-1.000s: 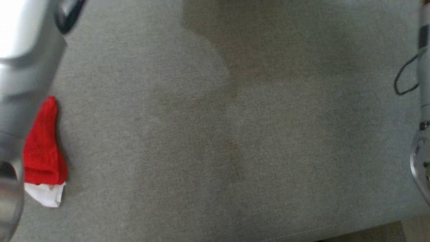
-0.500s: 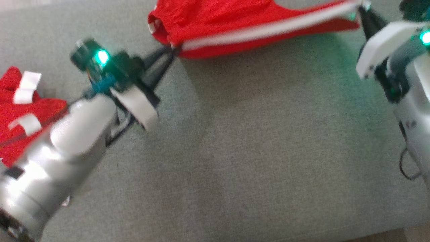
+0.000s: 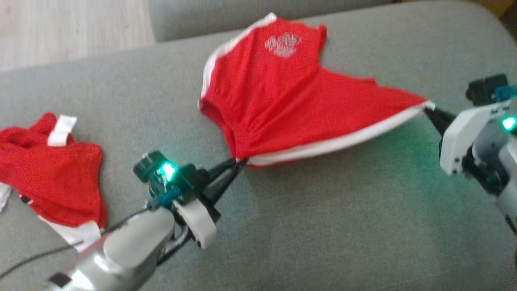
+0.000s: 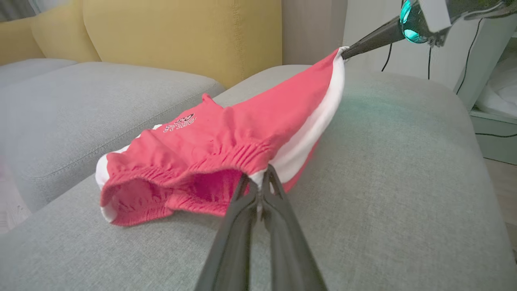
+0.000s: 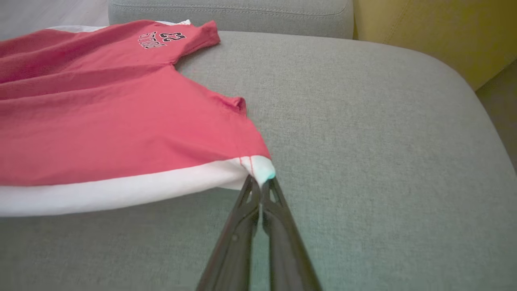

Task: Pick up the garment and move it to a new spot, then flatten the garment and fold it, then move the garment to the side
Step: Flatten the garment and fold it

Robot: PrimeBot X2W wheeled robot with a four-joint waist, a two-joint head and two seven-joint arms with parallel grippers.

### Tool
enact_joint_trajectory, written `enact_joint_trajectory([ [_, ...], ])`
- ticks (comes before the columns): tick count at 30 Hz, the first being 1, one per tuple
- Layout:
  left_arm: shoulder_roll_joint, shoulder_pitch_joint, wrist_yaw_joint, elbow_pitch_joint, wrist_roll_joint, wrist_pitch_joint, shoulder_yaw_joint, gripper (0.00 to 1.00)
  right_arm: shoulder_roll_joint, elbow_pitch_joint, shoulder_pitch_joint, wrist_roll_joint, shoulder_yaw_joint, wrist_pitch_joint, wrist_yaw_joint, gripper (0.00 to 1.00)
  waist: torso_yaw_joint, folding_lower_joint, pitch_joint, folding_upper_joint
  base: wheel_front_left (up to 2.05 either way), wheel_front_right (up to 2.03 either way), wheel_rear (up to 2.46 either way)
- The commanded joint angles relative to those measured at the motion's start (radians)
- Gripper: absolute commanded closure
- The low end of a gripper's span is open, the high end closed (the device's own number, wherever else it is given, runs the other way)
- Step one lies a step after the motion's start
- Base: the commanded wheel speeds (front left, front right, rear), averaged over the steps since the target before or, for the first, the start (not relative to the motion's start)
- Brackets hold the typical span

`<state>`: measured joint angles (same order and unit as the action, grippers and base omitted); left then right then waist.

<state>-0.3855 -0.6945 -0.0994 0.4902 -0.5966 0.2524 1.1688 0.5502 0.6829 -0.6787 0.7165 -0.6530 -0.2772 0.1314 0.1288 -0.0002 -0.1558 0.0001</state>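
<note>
The left hand (image 3: 239,162) pinches the red garment (image 3: 282,105) at its waistband, the right hand (image 3: 430,111) clamps its white-trimmed corner, over the grey sofa (image 3: 343,226)

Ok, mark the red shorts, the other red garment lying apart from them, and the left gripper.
red shorts (image 3: 282,105), head view, on the middle of the stretched red fabric.
other red garment (image 3: 52,178), head view, on the middle of the crumpled heap.
left gripper (image 3: 238,162), head view, at the fingertips pinching the waistband corner.
</note>
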Motion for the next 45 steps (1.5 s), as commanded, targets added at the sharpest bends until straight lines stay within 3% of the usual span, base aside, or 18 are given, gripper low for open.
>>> enact_joint_trajectory([
  [1,-0.015,-0.016,0.008,-0.025,0.008,0.009,-0.036,1.00,0.031,-0.029,0.019,0.008,-0.006,-0.002,-0.001,1.00,0.007,0.0002,0.037,-0.0001,0.00,0.00,0.00],
  [5,-0.013,0.104,0.050,-0.079,-0.009,0.009,-0.053,1.00,0.071,-0.090,0.127,0.054,-0.003,-0.035,-0.001,1.00,0.030,0.0002,0.135,-0.0001,0.00,0.00,0.00],
  [9,-0.012,0.191,0.081,-0.141,-0.019,0.009,-0.063,1.00,0.106,-0.163,0.220,0.090,0.030,-0.045,-0.001,1.00,0.041,0.0002,0.167,-0.0001,0.00,0.00,0.00],
  [15,-0.002,0.244,0.120,-0.210,-0.027,0.009,-0.066,1.00,0.136,-0.265,0.317,0.073,0.123,-0.029,-0.001,1.00,0.035,0.0002,0.171,-0.0001,0.00,0.00,0.00],
  [20,-0.004,0.226,0.145,-0.218,-0.038,0.008,-0.096,1.00,0.108,-0.310,0.322,0.003,0.222,-0.011,-0.001,1.00,0.009,0.0002,0.141,-0.0001,0.00,0.00,0.00],
  [29,0.023,0.106,0.146,-0.204,-0.053,-0.003,-0.157,1.00,-0.006,-0.331,0.178,-0.147,0.361,0.001,-0.001,1.00,-0.068,0.0002,-0.009,-0.0001,0.00,0.00,0.00],
  [37,0.068,-0.007,0.134,-0.132,-0.048,-0.009,-0.184,1.00,-0.066,-0.223,-0.058,-0.216,0.328,0.001,-0.001,1.00,-0.140,0.0002,-0.121,-0.0001,0.00,0.00,0.00],
  [45,0.114,-0.082,0.120,-0.074,-0.036,0.000,-0.203,1.00,-0.078,-0.086,-0.223,-0.262,0.250,0.038,-0.001,1.00,-0.207,0.0002,-0.205,-0.0001,0.00,0.00,0.00],
])
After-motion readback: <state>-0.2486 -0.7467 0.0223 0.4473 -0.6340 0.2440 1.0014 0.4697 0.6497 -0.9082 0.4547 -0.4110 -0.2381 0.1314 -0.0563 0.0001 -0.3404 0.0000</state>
